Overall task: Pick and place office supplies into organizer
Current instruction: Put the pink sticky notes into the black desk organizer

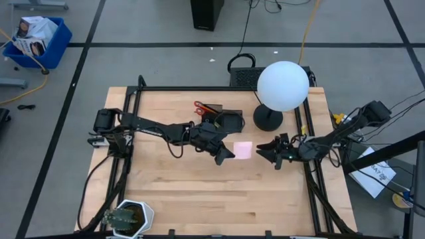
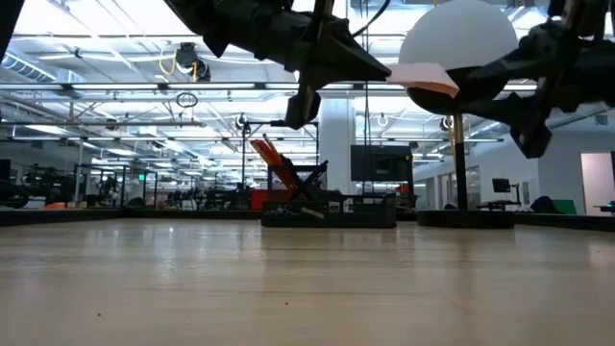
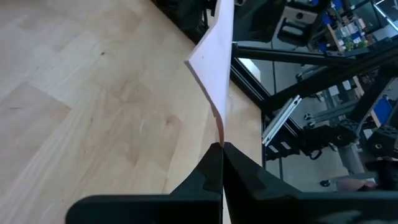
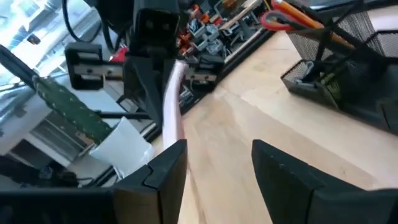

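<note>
My left gripper [image 1: 229, 154] is shut on the pink sticky-note pad [image 1: 244, 150], which is lifted well above the table in the low view [image 2: 423, 75]. My right gripper [image 1: 265, 151] is open and faces the pad from the table's right side, a short gap away; in its wrist view the pad [image 4: 172, 106] shows edge-on ahead of the open fingers [image 4: 217, 158]. The black organizer [image 1: 224, 121] stands just beyond, toward the far edge. The red-handled scissors [image 1: 201, 106] stick up out of it [image 2: 274, 159], with orange pens [image 4: 298, 12] beside them. My left gripper pinches the sticky-note pad by its edge [image 3: 219, 135] between the two fingertips [image 3: 211, 168], coming roughly level from the table's left side. The pad is lifted clear of the table and reaches out past the fingertips toward my right gripper, slightly curved.
The lamp with the white globe [image 1: 282, 85] and round black base [image 1: 267, 119] stands right of the organizer, close to my right arm. A potted plant [image 1: 129, 218] sits at the near left corner. Bare wooden table [image 1: 199, 186] spreads toward the near edge.
</note>
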Action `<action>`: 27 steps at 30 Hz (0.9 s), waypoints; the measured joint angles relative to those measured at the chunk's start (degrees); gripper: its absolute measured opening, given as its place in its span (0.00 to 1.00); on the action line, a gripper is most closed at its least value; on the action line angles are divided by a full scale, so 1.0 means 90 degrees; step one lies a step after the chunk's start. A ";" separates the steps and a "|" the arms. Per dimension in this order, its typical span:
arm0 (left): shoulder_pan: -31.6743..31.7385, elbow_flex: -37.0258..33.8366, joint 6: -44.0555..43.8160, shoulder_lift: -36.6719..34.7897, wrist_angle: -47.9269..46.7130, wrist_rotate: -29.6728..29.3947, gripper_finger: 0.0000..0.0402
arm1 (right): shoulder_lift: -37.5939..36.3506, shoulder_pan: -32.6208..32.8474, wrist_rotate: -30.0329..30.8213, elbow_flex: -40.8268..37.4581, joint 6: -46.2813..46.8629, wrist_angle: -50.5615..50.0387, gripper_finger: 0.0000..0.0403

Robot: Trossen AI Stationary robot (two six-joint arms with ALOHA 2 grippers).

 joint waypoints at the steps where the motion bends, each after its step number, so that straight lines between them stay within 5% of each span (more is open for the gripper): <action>1: 0.0000 0.0000 -0.0001 0.0000 0.0002 0.0000 0.00 | 0.0104 -0.0051 -0.0011 0.0064 -0.0007 0.0025 0.44; 27: 0.0000 -0.0002 -0.0003 0.0000 0.0072 0.0003 0.00 | 0.1933 -0.0721 -0.1372 0.0305 -0.0350 0.2585 0.37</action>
